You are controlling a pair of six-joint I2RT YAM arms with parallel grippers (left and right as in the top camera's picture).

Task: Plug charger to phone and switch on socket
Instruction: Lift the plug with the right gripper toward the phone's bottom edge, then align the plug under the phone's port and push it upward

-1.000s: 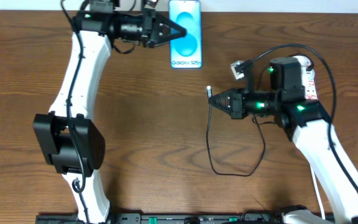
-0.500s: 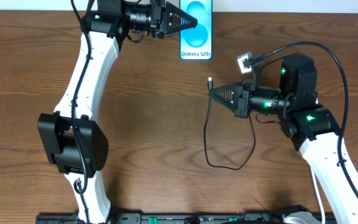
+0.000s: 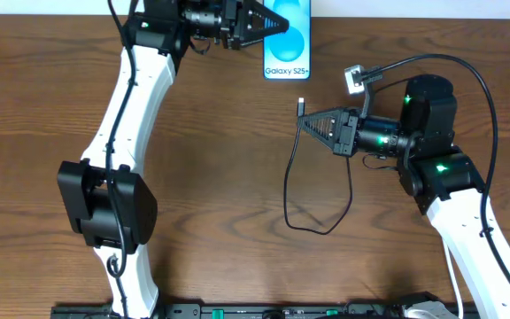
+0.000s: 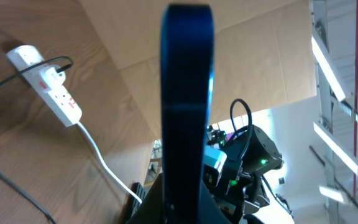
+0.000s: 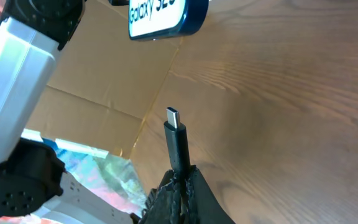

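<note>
At the far edge of the table (image 3: 220, 177), my left gripper (image 3: 271, 22) is pinched on the phone (image 3: 292, 44), holding it up with the end that has the "Galaxy S25+" text pointing toward the near side. I reckon that's so the port faces my other hand. In the left wrist view the phone is edge-on, filling the middle.

My right gripper (image 3: 306, 126) is just right of centre, fingers pressed together on the charger (image 5: 178, 140) right behind the plug. The metal tip sticks out free and aims up at the phone's near end. There's still a clear gap between them, so it's not plugged in yet. The rest of the cable hangs in a slack loop toward the near side, so nothing is tugging on it.

No bins or trays here. The closest thing is the socket (image 4: 48, 84), which only the left wrist view shows. A black lead runs into it. I can't tell whether its red switches are on.
</note>
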